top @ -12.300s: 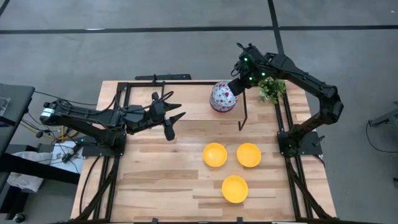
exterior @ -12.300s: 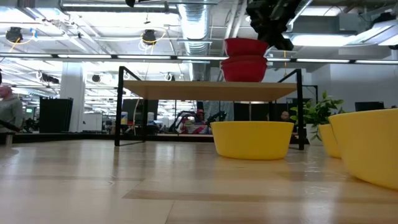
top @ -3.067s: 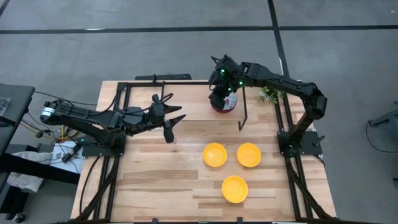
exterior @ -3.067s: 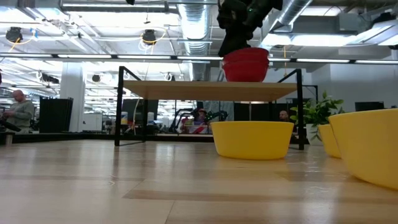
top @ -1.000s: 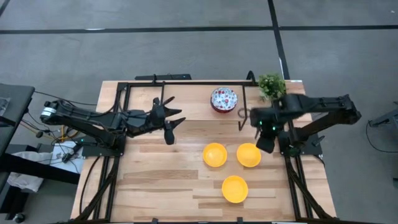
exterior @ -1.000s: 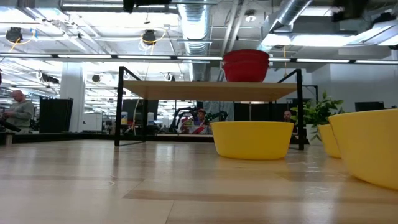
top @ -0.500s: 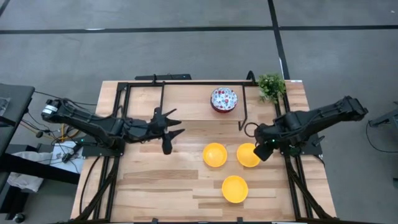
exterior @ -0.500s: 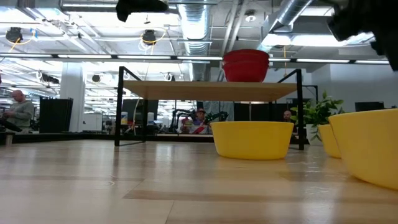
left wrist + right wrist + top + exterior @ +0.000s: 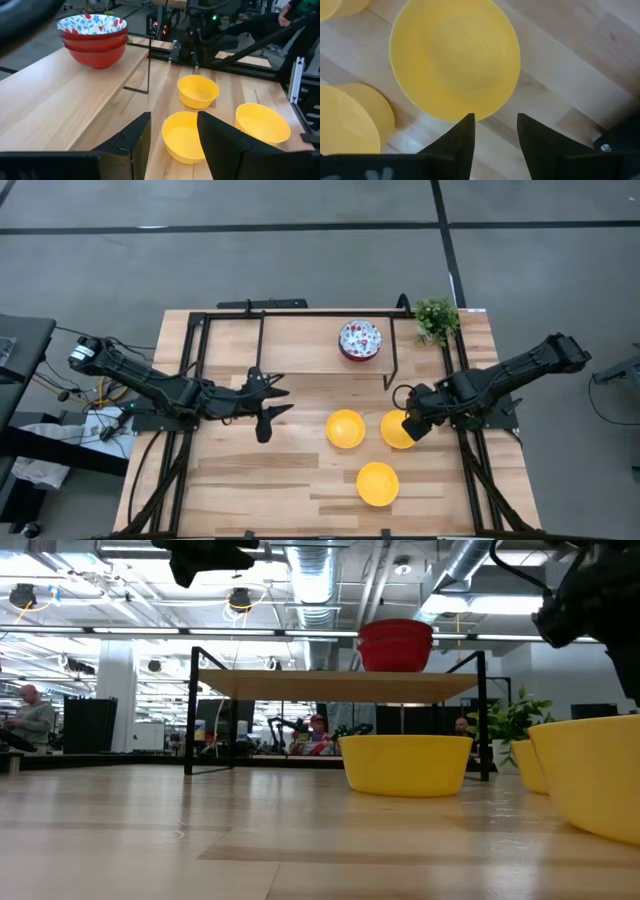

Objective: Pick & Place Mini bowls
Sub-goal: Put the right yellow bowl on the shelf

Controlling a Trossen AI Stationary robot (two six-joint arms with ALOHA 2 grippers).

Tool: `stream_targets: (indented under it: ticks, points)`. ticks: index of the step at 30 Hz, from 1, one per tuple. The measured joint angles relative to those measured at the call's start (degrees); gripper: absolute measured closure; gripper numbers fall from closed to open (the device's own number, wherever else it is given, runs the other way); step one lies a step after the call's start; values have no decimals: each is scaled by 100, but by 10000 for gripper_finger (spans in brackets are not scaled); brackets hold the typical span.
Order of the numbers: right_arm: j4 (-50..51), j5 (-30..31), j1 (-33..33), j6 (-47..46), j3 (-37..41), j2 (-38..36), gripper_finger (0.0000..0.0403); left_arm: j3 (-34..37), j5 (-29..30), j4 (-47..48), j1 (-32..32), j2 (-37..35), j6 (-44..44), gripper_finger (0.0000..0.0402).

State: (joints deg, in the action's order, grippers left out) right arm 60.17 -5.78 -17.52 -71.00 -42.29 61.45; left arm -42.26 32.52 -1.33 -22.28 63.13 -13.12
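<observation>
Three yellow mini bowls stand on the table: one (image 9: 346, 428) in the middle, one (image 9: 393, 432) to its right, one (image 9: 378, 483) nearer the front edge. Red mini bowls with floral insides are stacked (image 9: 360, 340) on a raised wooden shelf (image 9: 300, 345), base down. My right gripper (image 9: 410, 427) hovers open above the right yellow bowl (image 9: 455, 60), its fingers over that bowl's rim, well above the table in the low view (image 9: 590, 590). My left gripper (image 9: 272, 408) hangs open left of the yellow bowls, with nothing between its fingers (image 9: 172, 135).
A small green plant (image 9: 436, 318) stands at the far right corner beside the shelf. The shelf's black frame legs (image 9: 390, 380) come down just behind the yellow bowls. Bare wood lies at the near left of the table (image 9: 250, 480).
My right gripper has swung from beside the shelf's right leg toward the near edge and a little right, coming over the right yellow bowl. My left gripper has moved toward the near edge. The top red bowl has come down onto the stack; the yellow bowls have stayed where they were.
</observation>
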Motion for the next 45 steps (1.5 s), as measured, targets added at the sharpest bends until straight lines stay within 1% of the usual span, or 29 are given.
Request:
stream_targets:
  ticks: [7,19,24,27,29,32,37,38,42,45]
  points:
    - [-439,21,0,-295,443,0,266,0,1,2,1,0,-69,243]
    - [-1006,150,9,-611,1000,2,236,0,1,1,2,0,-73,243]
    - [-1477,145,13,-845,1299,2,241,0,1,1,2,0,-71,243]
    - [-1561,146,13,-859,1361,2,257,0,1,-2,2,0,-72,243]
    - [-1566,167,13,-859,1363,2,276,0,1,1,2,0,-71,243]
    - [-1566,284,13,-860,1363,2,313,0,1,0,2,0,-73,243]
    - [-1564,326,13,-826,1363,2,386,-2,1,-2,2,0,-91,243]
    - [-1568,327,13,-808,1363,2,394,-2,1,-2,2,0,-93,243]
    - [-1536,321,12,-806,1361,2,398,-4,1,-22,2,0,-132,243]
    - [-1533,321,-40,-811,1358,2,400,-4,1,-26,2,0,-323,243]
